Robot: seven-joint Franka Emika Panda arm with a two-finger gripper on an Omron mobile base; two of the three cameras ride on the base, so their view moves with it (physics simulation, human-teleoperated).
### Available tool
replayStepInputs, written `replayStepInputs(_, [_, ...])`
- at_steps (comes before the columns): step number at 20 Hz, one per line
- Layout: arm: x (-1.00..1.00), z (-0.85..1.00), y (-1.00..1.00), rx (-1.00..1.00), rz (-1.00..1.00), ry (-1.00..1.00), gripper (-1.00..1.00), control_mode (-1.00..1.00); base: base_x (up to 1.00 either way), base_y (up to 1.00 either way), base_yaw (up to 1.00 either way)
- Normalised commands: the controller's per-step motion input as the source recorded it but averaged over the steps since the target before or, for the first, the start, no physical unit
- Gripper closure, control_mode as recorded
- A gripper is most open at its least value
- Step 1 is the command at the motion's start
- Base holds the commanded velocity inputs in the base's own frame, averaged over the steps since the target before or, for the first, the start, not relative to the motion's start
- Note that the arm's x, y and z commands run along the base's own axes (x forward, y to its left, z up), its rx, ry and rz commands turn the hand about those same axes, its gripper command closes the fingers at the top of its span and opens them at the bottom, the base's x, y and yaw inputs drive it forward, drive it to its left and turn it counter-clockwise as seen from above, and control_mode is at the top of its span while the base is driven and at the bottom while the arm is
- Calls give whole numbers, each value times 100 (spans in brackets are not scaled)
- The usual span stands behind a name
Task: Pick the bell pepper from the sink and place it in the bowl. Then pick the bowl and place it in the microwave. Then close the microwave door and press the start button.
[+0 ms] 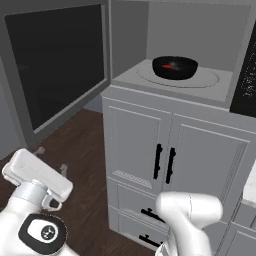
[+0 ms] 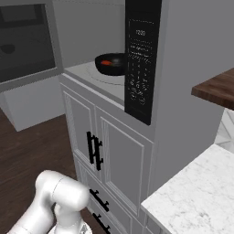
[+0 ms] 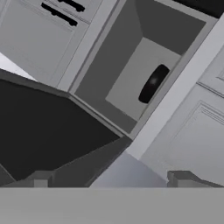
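The microwave (image 1: 130, 45) stands open, its door (image 1: 55, 65) swung far out to the left with its dark glass facing me. Inside, the black bowl (image 1: 175, 67) rests on the pale turntable (image 1: 207, 80) and holds the red bell pepper (image 1: 172, 66). From the right I see the bowl (image 2: 111, 64) and pepper (image 2: 106, 62) just behind the black control panel (image 2: 141, 59). My gripper (image 1: 51, 160) hangs low at the left, below the door's lower edge and apart from it. It is open and holds nothing (image 3: 113, 179). The sink is out of view.
Under the microwave are white cabinet doors with black handles (image 1: 164, 162) and drawers beneath them. Dark wooden floor (image 1: 85, 150) lies under the open door. A marble counter (image 2: 196, 196) and a wooden shelf (image 2: 217, 89) stand at the right.
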Motion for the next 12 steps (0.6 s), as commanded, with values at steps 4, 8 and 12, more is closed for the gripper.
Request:
replayStepInputs(4, [98,-38,60,-4,0,-8,-100,-100,0,0,0])
replayStepInputs(8, [97,-36,61,-4,-1,-7,-100,-100,0,0,0])
replayStepInputs(12, [76,-38,50,-3,0,-5,-100,-100,0,0,0])
